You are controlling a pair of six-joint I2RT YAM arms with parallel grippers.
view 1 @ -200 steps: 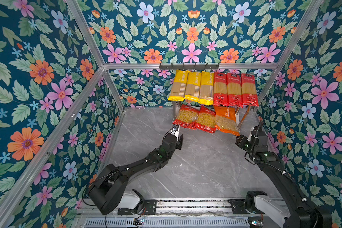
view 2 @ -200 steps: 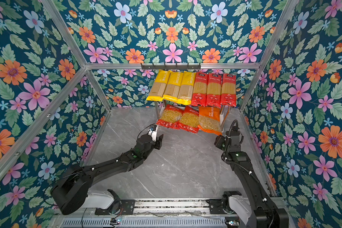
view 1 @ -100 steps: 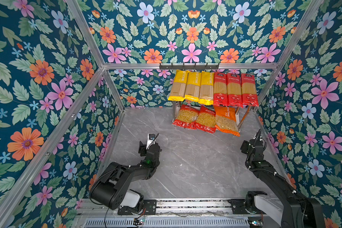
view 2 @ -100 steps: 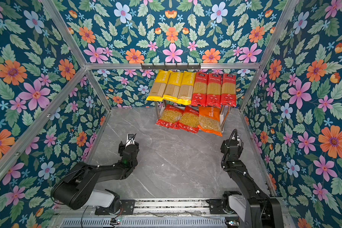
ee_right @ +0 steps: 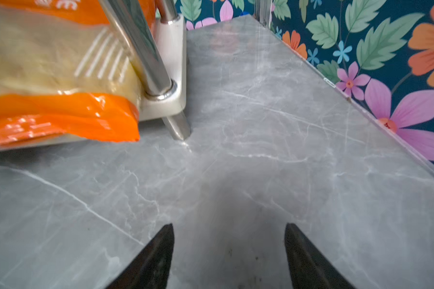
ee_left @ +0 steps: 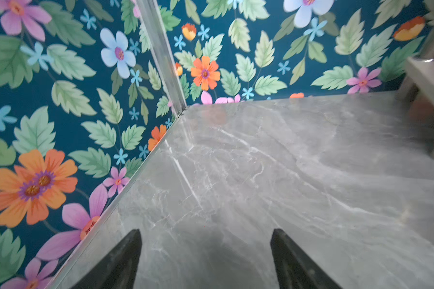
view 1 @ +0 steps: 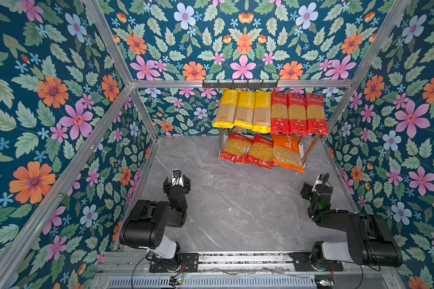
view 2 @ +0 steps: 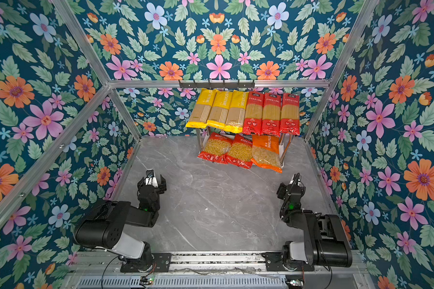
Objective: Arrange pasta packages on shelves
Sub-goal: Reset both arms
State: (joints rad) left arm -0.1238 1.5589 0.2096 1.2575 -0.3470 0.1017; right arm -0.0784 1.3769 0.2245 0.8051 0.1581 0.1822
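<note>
As things stand: all nine packs look shelved and nothing lies loose on the worktop, so I'd call the job finished, or one tidy-up short.
Left fingers: spread wide, empty, with only bare worktop between them.
Right fingers: apart and empty too. The rack corner and the end of the orange bag sit near, just ahead.
Upper tier: three yellow spaghetti and three red spaghetti lie side by side, touching, far ahead of both pairs.
Lower tier: two red bags and the orange bag lie in a row, ahead of the right-hand pair and well apart from the left-hand pair.
Left to do: perhaps a nudge for the orange bag, whose front end hangs past the board's edge.
Hidden: the upper board is wholly under spaghetti, and the bags' back ends are tucked beneath it. Whether the red bags' fronts touch the worktop, I cannot tell. The print is too small to read. In the left wrist view the rack is only a blurred sliver.
</note>
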